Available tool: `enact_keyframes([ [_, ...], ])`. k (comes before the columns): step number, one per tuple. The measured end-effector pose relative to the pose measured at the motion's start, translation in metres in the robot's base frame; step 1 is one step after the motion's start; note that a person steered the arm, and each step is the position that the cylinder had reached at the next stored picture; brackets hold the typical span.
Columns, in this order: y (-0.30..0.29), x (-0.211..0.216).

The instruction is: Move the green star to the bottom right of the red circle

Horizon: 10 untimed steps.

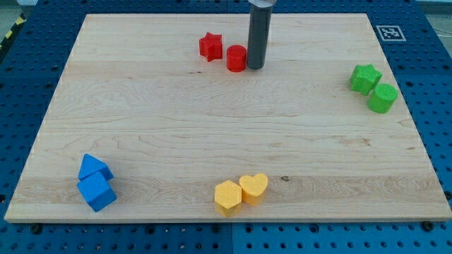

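You have a wooden board (212, 127) filling most of the view, lying on a blue perforated table (28, 42). At the board's far right corner sits a small black-and-white marker tag (389, 32).

The dark rod (258, 32) comes down from the far edge, a little right of centre. My tip (256, 67) rests on the board, touching or all but touching the right side of the red circle (236, 58). There is no claw on this arm, so there is no wide or narrow state to report and nothing is held; the rod simply ends in that blunt tip.

Just left of the red circle, slightly farther back, lies the red star (210, 46), close to it but apart.

The green star (365, 78) lies well to the right of my tip, near the board's right edge and a little nearer to you than the tip. The green circle (383, 98) touches it on its near right side.

Along the near edge, the yellow hexagon (227, 197) and yellow heart (253, 188) sit pressed together near the middle. At the near left corner, two blue blocks touch: a blue triangle (94, 168) behind and a blue cube (97, 192) in front.
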<state>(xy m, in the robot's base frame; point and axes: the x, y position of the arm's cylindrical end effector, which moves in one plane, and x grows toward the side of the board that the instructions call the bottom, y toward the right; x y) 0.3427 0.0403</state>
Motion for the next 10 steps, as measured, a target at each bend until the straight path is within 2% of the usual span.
enact_keyframes([
  [1, -0.021, 0.0],
  [2, 0.0, -0.003],
  [3, 0.05, -0.028],
  [5, 0.209, -0.061],
  [6, 0.269, -0.031],
  [7, 0.283, 0.018],
  [8, 0.268, 0.052],
  [10, 0.144, 0.053],
])
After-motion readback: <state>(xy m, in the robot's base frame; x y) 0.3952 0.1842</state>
